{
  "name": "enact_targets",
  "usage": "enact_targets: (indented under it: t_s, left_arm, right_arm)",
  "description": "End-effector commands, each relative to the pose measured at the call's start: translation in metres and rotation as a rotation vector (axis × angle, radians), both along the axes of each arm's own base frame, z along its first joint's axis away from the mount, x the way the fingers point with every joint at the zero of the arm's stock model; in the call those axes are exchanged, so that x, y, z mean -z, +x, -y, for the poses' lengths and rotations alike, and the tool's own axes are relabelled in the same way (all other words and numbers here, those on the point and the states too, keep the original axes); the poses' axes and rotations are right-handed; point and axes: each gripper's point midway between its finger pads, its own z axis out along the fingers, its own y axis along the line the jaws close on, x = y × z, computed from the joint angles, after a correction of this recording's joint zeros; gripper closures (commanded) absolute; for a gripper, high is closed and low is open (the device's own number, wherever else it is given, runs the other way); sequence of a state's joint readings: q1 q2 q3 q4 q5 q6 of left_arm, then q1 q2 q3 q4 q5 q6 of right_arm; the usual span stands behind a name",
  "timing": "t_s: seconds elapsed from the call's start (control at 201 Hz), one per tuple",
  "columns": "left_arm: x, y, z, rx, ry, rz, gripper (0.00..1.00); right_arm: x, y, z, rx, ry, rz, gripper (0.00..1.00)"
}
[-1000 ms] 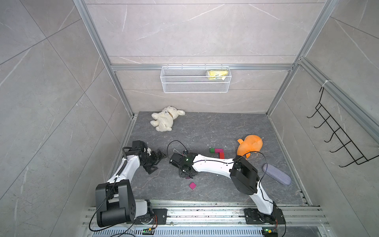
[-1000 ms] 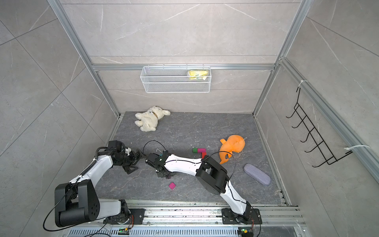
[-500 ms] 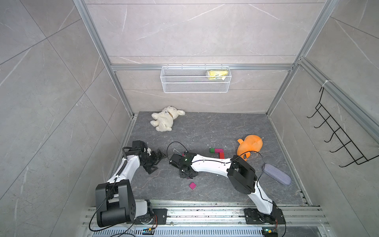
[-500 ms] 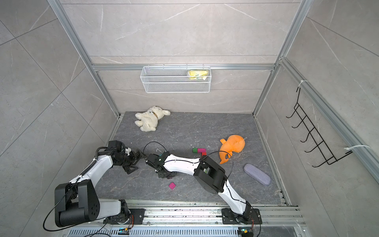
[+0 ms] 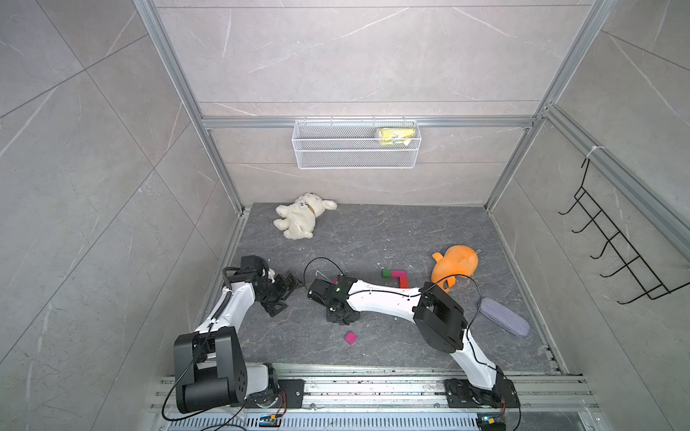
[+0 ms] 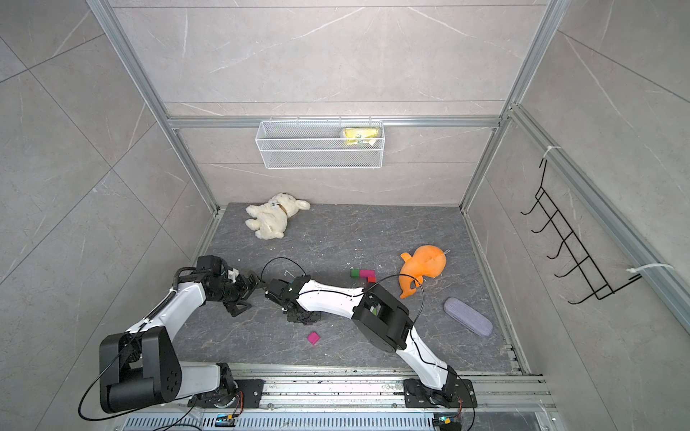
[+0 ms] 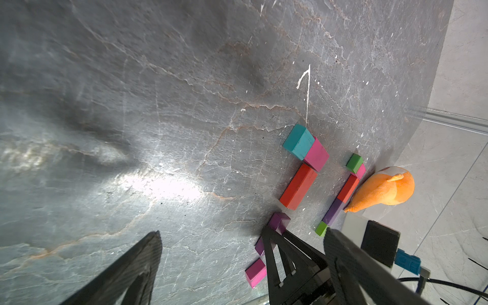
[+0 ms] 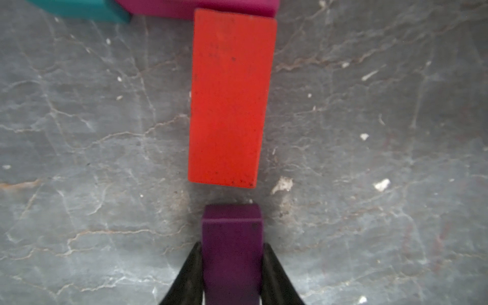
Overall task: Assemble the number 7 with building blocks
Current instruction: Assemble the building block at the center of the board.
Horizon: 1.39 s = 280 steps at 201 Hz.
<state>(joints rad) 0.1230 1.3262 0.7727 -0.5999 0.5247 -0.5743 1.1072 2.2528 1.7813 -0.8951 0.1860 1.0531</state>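
Note:
My right gripper (image 8: 232,266) is shut on a purple block (image 8: 232,250), held just above the floor with a small gap to the near end of a red block (image 8: 229,97). Beyond the red block, a teal block (image 8: 79,10) and a magenta block (image 8: 198,6) form a bar. In the left wrist view, a second number 7 (image 7: 348,188) lies beside this one, and a loose magenta block (image 7: 255,272) lies near the purple block (image 7: 278,223). My left gripper (image 7: 241,232) is open and empty, to the left of the right gripper (image 5: 341,317).
An orange plush toy (image 5: 453,265) lies right of the finished figure (image 5: 397,275). A white plush dog (image 5: 300,218) lies at the back left. A purple case (image 5: 504,321) lies at the right. A wire basket (image 5: 354,149) hangs on the back wall.
The right arm's elbow has shifted slightly left while its gripper stays over the same spot. The left arm has not moved.

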Motion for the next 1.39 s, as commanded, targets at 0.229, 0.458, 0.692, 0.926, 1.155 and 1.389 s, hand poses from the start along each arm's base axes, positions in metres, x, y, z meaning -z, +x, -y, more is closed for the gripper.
enact_targets:
  t_s: [0.229, 0.458, 0.692, 0.926, 1.155, 1.389]
  left_arm:
    - [-0.006, 0.0, 0.003, 0.025, 0.002, 0.03, 0.0]
    - [-0.006, 0.0, 0.003, 0.026, 0.0, 0.031, 0.0]
    - [-0.007, 0.0, 0.003, 0.027, -0.001, 0.033, 0.0]
    - [-0.006, -0.001, 0.004, 0.028, 0.0, 0.029, 0.0]
    - [-0.006, -0.001, 0.004, 0.028, 0.004, 0.032, 0.0]
    - [-0.005, -0.001, 0.004, 0.026, 0.003, 0.026, 0.0]
  right_arm:
    - [0.012, 0.006, 0.001, 0.096, 0.007, -0.038, 0.65]
    - [0.015, 0.006, -0.005, 0.102, 0.023, -0.048, 0.64]
    - [0.017, 0.007, -0.01, 0.101, 0.032, -0.056, 0.55]
    - [0.005, 0.006, -0.011, 0.111, 0.05, -0.031, 0.45]
    - [-0.004, 0.002, -0.008, 0.096, 0.03, -0.005, 0.45]
    - [-0.01, 0.001, -0.004, 0.093, 0.013, 0.018, 0.46]
